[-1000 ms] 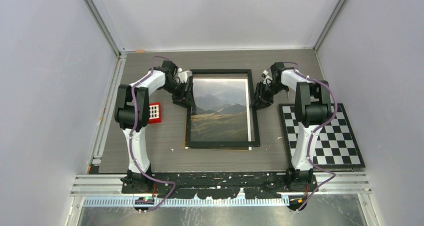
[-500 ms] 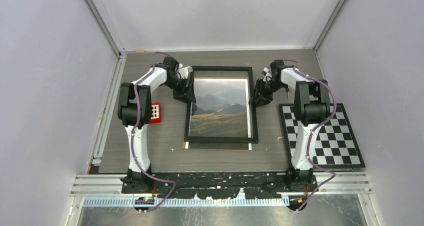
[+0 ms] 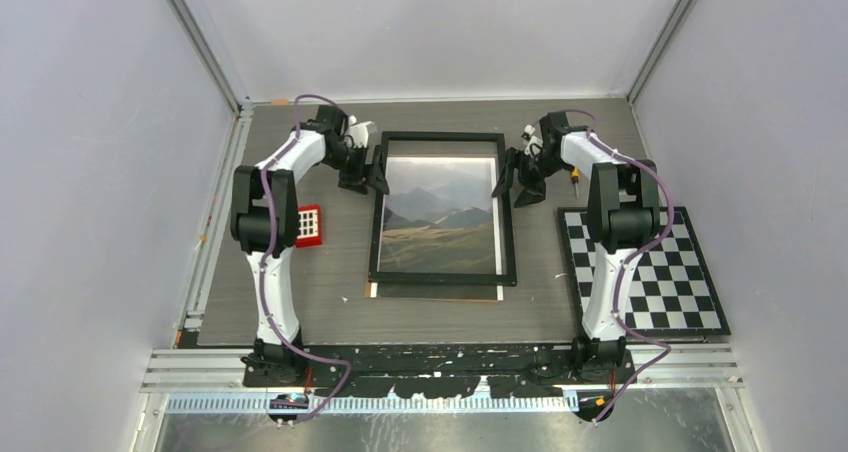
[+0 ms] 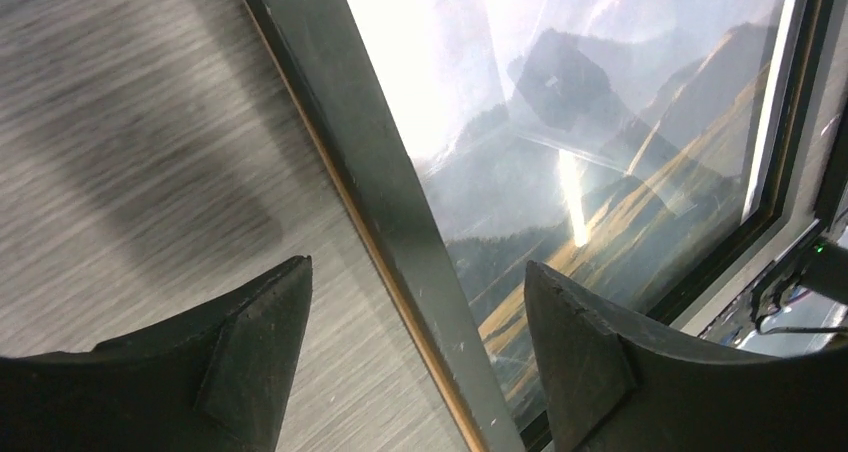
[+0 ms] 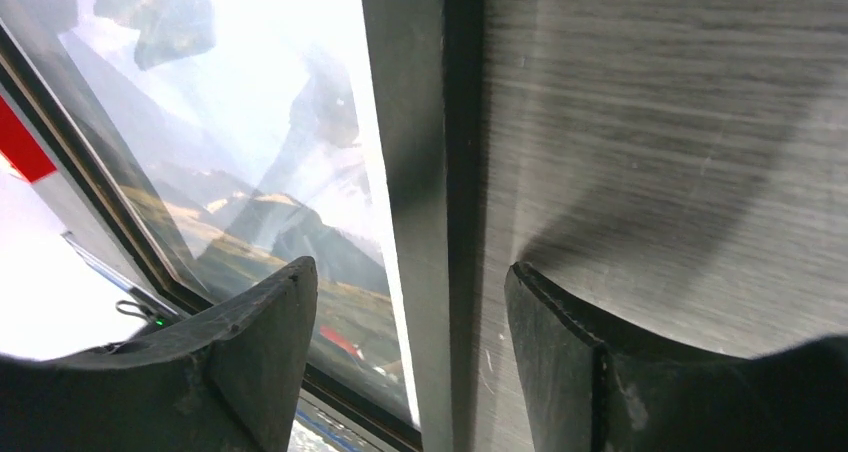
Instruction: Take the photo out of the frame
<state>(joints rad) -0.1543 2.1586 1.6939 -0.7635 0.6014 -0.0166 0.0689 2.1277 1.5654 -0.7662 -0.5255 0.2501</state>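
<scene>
Here, near end of the frame [image 3: 509,247]: a pale-and-brown strip [image 3: 436,292] shows just past the near rail, on the table [image 3: 300,292]. I cannot tell whether it is print or backing.
Long axis: the frame lies flat and face up, its long rails running away from the arm bases.
Photo [image 3: 440,222]: beneath the shifted frame, leaving a gap at the far end of the opening, under a glossy, reflecting face; not yet taken out.
Left gripper [image 3: 366,175]: at the frame's left long rail, toward its far end. The jaws stand apart and hold nothing, with one finger outside the rail over bare table and the other inside over the picture.
Right gripper [image 3: 517,182]: at the frame's right long rail, toward the far end, also spread and empty, straddling the rail the same way.
Rail against claw: in both wrist views the rail runs through the gap between the fingers, so closing would pinch it across its width.
Nearer arm: neither, since each sits at its own side of the frame.
Judgement: both grippers have just let go of the frame, and the photo lies inward of both claws.
</scene>
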